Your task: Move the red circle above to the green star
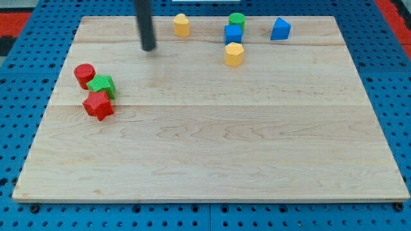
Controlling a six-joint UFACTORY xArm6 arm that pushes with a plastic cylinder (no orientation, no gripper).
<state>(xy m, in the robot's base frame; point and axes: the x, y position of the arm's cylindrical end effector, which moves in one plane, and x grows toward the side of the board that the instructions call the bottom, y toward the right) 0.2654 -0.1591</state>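
While my tip (149,47) is set down near the board's (212,160) top edge, well apart from the blocks, the red circle (84,75) is seen touching the green star (102,85) at its upper left; no hand is fitted.

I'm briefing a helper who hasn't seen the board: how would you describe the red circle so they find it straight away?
Start at the wooden board and go to its left edge, where three blocks huddle together. The red circle is the uppermost and leftmost of them, touching the green star, with the red star below. It alone there is round and smooth-sided; my tip stands apart, up and to its right.
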